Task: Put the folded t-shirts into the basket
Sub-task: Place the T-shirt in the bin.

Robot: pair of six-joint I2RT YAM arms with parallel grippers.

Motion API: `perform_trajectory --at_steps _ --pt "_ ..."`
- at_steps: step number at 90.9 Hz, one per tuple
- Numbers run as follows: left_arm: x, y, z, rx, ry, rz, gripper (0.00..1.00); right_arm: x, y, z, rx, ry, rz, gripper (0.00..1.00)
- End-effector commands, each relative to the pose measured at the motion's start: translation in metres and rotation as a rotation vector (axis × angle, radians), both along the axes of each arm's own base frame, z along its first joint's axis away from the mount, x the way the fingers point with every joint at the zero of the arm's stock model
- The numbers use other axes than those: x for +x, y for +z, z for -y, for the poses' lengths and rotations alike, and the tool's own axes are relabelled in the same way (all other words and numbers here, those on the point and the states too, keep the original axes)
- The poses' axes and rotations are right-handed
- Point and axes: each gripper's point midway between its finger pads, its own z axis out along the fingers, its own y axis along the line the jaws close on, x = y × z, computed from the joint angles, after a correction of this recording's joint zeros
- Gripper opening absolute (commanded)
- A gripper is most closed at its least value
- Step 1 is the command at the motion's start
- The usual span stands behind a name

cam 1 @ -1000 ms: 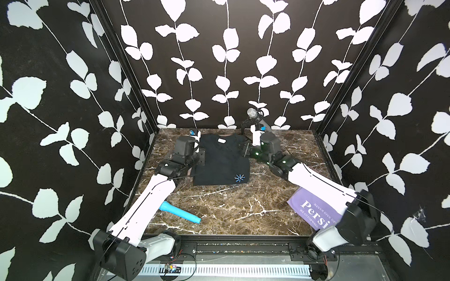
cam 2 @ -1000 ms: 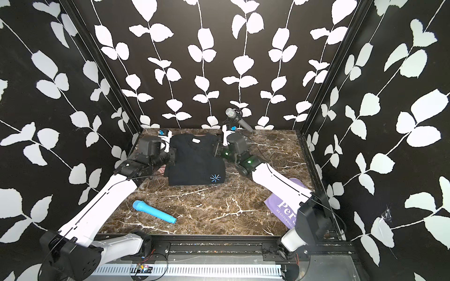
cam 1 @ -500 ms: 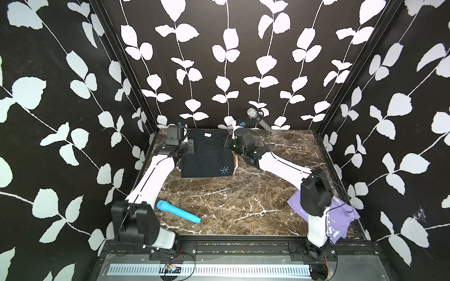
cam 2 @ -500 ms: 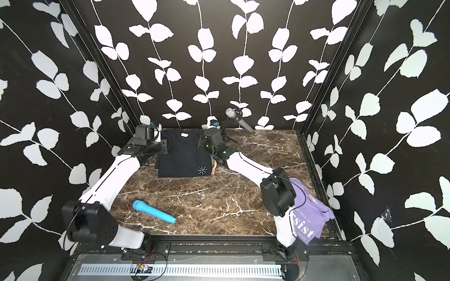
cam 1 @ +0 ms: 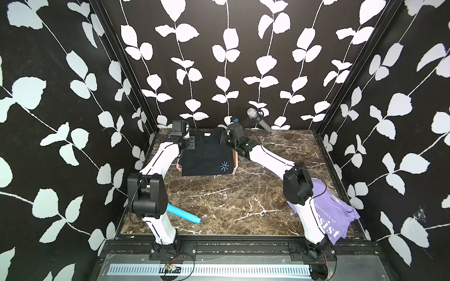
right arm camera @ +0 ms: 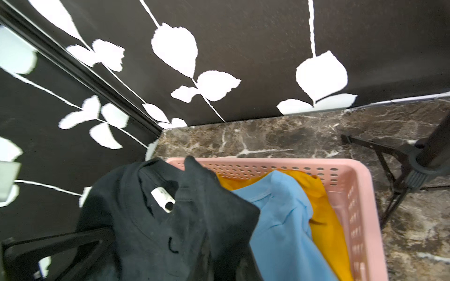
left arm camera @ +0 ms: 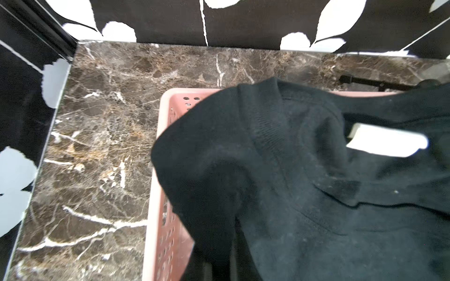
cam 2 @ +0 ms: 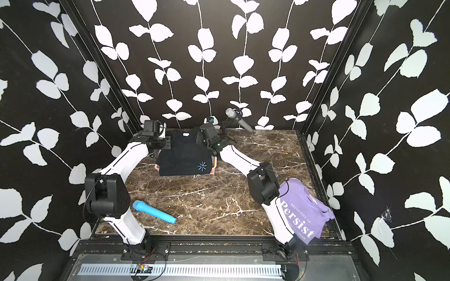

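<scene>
Covering the basket [right arm camera: 292, 161], the black shirt [right arm camera: 182, 219]; microphone tripod [right arm camera: 417, 167] near, seemingly apart.

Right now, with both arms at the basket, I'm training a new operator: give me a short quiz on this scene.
1. True or false: the lavender "Persist" t-shirt lies in the pink basket.
2. Which shirts show inside the basket in the right wrist view? A) yellow t-shirt and light blue t-shirt B) lavender and yellow C) none
3. What do the left gripper and right gripper hold over the basket?
Key: 1 false, it lies on the table beside the right arm's base. 2 A. 3 The black t-shirt.
</scene>
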Motion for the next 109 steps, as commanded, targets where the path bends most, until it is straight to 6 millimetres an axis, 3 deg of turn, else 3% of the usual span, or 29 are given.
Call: perform_trajectory --at_steps 1,57,84,109 --pt "0.013 0.008 0.0 0.006 -0.014 0.032 0.0 0.012 0.002 0.004 -0.013 0.0 0.014 0.0" --pt "0.039 -0.057 -0.004 0.073 -0.028 -0.113 0.0 0.036 -0.067 0.004 -0.118 0.007 -0.094 0.0" --pt "0.047 -0.074 -0.005 0.077 -0.031 -0.143 0.0 0.048 -0.096 0.01 -0.138 -0.005 -0.137 0.0" --pt "0.053 -0.074 -0.004 0.073 -0.034 -0.135 0.0 0.054 -0.103 0.014 -0.138 -0.006 -0.146 0.0"
